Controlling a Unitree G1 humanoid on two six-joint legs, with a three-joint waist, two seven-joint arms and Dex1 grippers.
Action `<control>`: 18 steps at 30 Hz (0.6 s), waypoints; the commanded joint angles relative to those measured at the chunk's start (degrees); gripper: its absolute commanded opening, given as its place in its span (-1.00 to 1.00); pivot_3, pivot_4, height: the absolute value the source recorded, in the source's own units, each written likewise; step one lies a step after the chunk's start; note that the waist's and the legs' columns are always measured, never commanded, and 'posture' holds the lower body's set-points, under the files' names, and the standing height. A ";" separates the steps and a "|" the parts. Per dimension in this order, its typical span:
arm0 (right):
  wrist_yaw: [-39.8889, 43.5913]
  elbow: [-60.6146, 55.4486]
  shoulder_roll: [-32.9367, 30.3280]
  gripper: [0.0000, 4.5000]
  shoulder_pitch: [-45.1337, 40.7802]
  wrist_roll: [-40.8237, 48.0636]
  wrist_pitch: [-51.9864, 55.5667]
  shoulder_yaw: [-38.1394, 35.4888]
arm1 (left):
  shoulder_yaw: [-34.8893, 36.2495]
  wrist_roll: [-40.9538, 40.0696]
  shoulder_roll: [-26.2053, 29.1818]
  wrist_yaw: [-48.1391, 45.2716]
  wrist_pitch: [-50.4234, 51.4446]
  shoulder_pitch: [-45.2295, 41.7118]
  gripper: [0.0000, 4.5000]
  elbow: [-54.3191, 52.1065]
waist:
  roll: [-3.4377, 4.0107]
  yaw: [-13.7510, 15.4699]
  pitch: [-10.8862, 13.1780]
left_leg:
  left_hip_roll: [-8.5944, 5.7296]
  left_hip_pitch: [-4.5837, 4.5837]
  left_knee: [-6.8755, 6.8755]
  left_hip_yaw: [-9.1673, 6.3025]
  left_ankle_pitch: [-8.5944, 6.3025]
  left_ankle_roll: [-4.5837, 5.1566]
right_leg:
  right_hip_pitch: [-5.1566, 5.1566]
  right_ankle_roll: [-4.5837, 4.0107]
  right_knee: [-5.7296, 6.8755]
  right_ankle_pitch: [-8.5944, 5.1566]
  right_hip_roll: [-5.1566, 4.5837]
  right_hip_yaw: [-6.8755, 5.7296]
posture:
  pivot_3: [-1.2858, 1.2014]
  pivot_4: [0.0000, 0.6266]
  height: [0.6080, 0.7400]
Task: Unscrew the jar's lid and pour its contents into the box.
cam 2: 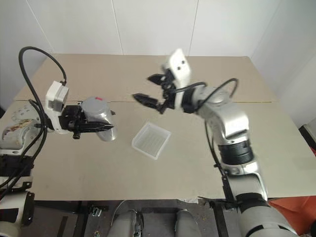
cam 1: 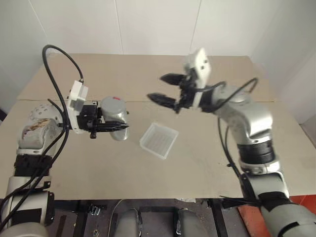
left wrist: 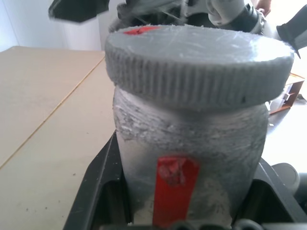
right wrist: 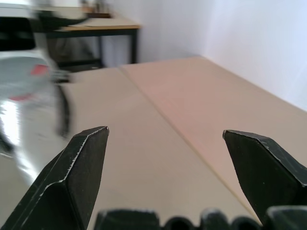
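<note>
My left gripper [cam 1: 111, 127] is shut on the jar [cam 1: 116, 118], a silvery cylinder with a red mark, held above the table at the left. The grey ribbed lid [left wrist: 199, 64] sits on the jar's top, with a red patch on it. The box [cam 1: 158, 139], a shallow translucent white tray, lies on the table just right of the jar. My right gripper [cam 1: 163, 88] hangs open in the air above and behind the box, to the right of the jar, with nothing between its fingers. The contents are hidden inside the jar.
The tan table [cam 1: 197, 163] has a seam [cam 1: 276, 101] running across it behind the box. A white wall stands behind the table's far edge.
</note>
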 commanded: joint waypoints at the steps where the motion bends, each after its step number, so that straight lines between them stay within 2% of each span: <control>1: 1.54 -4.12 -0.12 0.99 0.29 1.26 -1.55 -0.70 | 1.47 -0.92 0.56 -0.16 -0.28 -0.74 -0.14 -1.69 | 0.00 -0.41 0.00 | 0.00 0.00 -0.02 0.02 0.00 0.00 | -0.02 0.00 0.00 0.00 0.01 0.03 | 0.03 -0.52 1.00; 6: 4.40 -9.61 2.36 0.99 0.18 4.36 -0.46 1.54 | -0.09 0.39 -2.84 1.36 -1.55 -2.86 -0.14 0.14 | 0.00 -0.25 0.00 | -0.01 -0.01 0.00 0.01 0.00 0.00 | -0.02 0.00 0.00 0.00 0.01 0.04 | 0.03 -0.52 1.00; 9: 3.35 -11.01 5.32 0.99 -1.49 4.55 0.37 3.50 | -1.47 1.76 -5.10 1.50 -2.79 -4.31 -0.14 1.67 | 0.00 -0.07 0.00 | -0.02 -0.01 0.03 0.01 0.00 0.00 | 0.00 0.00 0.01 0.00 0.00 0.03 | 0.03 -0.52 1.00; 18: -3.52 -4.68 11.54 0.99 -6.89 -1.31 1.26 7.73 | -2.50 2.65 -7.80 0.32 -3.95 -6.83 -0.14 4.24 | 0.00 -0.05 0.00 | -0.02 -0.02 0.05 0.00 0.00 0.00 | 0.02 0.00 0.02 0.01 0.00 0.01 | 0.03 -0.52 1.00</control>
